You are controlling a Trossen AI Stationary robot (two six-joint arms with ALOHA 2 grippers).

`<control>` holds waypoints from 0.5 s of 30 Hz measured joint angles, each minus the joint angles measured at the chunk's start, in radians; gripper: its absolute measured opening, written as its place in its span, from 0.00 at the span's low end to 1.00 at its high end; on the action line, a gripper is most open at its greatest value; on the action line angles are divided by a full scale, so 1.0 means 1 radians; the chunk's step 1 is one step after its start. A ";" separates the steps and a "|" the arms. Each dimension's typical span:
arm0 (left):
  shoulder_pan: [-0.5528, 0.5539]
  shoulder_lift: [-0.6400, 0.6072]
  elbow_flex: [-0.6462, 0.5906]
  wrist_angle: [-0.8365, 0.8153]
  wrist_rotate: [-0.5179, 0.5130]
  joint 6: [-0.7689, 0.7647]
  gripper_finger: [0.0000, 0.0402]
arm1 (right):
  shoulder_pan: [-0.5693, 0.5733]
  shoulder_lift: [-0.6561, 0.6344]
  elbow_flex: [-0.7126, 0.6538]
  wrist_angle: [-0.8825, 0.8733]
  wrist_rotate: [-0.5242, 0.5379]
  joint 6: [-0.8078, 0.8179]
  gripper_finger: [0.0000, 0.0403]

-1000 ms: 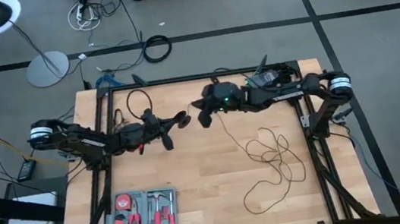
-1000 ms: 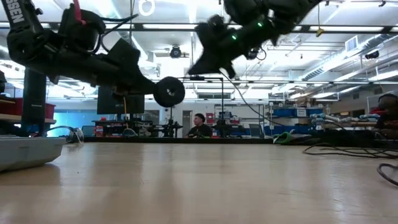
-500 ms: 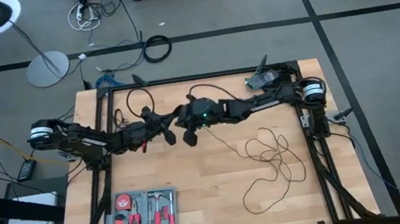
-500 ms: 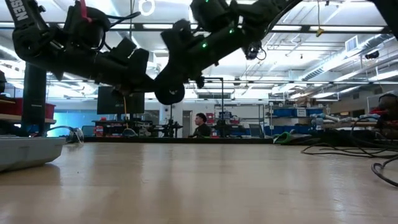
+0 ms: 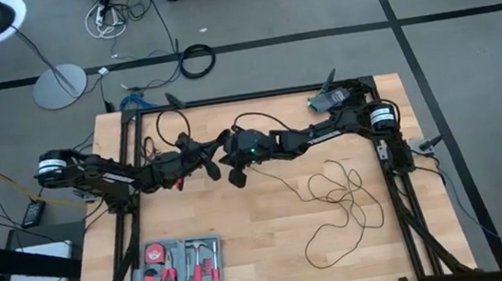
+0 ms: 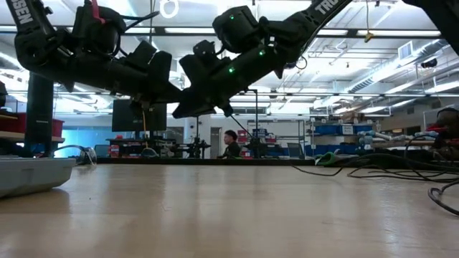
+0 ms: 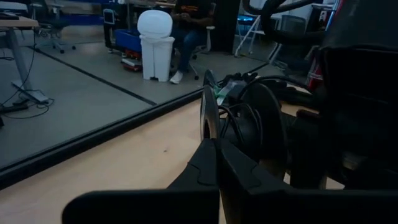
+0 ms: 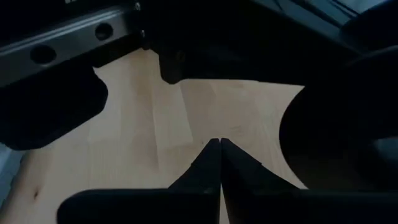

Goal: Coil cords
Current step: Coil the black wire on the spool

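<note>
High view: both arms are seen meeting over the middle of the table (image 5: 274,253), toward its far edge. The left gripper (image 5: 208,161) and right gripper (image 5: 233,167) are almost touching. The wire (image 5: 340,197) is strewn in loose loops toward the right edge, one strand running up to the right gripper. A tool tray (image 5: 179,272) sits at the near left corner.

Low view: both grippers are held well above the wood, overlapping; a thin strand is seen hanging by the right arm.

Left wrist view: the fingers (image 7: 211,163) are closed together, with the puck (image 7: 210,118) apparently pinched edge-on at their tips.

Right wrist view: the fingers (image 8: 217,165) are closed; what they grip, if anything, cannot be told.

Judged step: a winding pass at the puck end. Next, slack must be drawn in and looped without tangling.
</note>
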 joint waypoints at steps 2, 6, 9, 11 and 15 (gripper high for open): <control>0.000 0.000 0.000 -0.003 -0.008 0.000 0.00 | 0.002 -0.001 0.000 -0.004 -0.012 -0.004 0.02; 0.000 0.000 -0.005 -0.001 -0.022 0.002 0.00 | 0.018 -0.003 0.000 -0.035 -0.032 -0.006 0.06; 0.000 0.000 -0.006 -0.001 -0.039 0.014 0.00 | 0.031 -0.003 -0.005 -0.053 -0.031 0.003 0.10; 0.000 0.000 -0.006 -0.001 -0.047 0.020 0.00 | 0.042 -0.004 -0.026 -0.051 -0.014 0.021 0.14; 0.000 0.000 -0.006 -0.001 -0.049 0.020 0.00 | 0.063 -0.004 -0.112 0.016 0.053 0.064 0.20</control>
